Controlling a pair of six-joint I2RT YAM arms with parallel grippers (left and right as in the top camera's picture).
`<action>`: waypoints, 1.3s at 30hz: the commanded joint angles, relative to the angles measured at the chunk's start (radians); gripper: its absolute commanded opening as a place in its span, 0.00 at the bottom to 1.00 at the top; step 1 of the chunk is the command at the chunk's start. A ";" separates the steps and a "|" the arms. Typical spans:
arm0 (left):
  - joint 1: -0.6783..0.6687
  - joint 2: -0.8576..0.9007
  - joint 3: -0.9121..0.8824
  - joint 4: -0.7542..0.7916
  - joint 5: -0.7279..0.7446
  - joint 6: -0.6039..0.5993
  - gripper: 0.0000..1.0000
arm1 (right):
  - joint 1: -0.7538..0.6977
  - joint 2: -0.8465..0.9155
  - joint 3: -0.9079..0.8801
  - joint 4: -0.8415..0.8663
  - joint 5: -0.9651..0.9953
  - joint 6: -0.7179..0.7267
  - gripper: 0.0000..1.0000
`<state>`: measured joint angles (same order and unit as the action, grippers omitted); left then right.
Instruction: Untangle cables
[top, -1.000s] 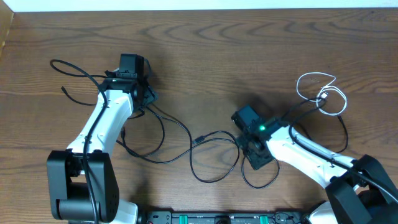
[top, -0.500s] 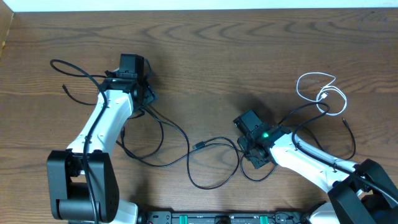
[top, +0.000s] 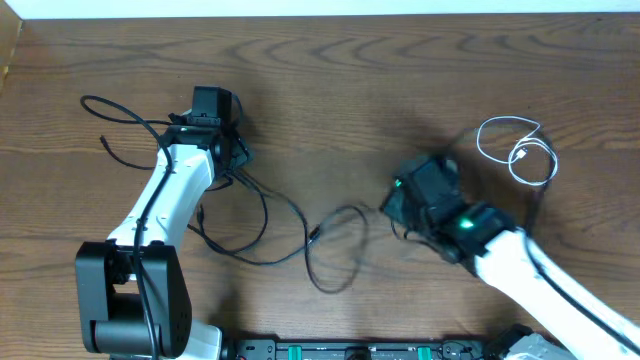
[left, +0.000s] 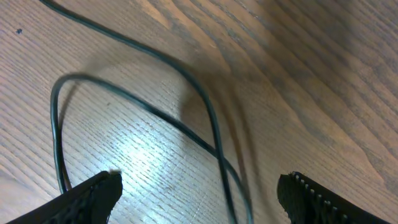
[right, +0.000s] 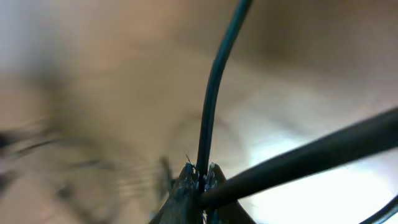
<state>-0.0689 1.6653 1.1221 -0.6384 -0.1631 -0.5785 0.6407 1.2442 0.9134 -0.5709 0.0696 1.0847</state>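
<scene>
Several thin black cables (top: 285, 199) lie in loose loops over the left and middle of the wooden table. A white cable (top: 521, 155) is coiled at the far right. My right gripper (top: 420, 190) is blurred and raised above the table right of centre. In the right wrist view its tips (right: 199, 177) are shut on a thin black cable (right: 214, 81) that runs up and away from them. My left gripper (top: 213, 112) hangs over the left cable cluster. Its fingers (left: 93, 194) stand wide apart with two crossing black cable strands (left: 210, 115) on the wood between them, untouched.
A thicker dark cord (right: 311, 155) crosses close in front of the right wrist camera. The table's far edge (top: 320, 14) meets a white surface. A black rail (top: 350, 350) runs along the near edge between the two arm bases.
The right gripper has shut on a black cable and swung up and towards the far edge, dragging the middle loop with it. The left arm has not moved.
</scene>
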 joint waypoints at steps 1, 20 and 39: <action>0.003 0.007 -0.001 -0.001 -0.006 0.002 0.85 | 0.002 -0.084 0.101 0.007 0.025 -0.246 0.01; 0.003 0.007 -0.001 -0.001 -0.006 0.002 0.85 | 0.002 -0.216 0.235 0.333 0.176 -0.895 0.01; 0.003 0.007 -0.001 -0.001 0.029 0.003 0.85 | 0.002 -0.106 0.234 -0.243 0.261 -0.654 0.01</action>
<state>-0.0689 1.6653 1.1221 -0.6384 -0.1585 -0.5781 0.6407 1.1305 1.1324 -0.7692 0.3141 0.2710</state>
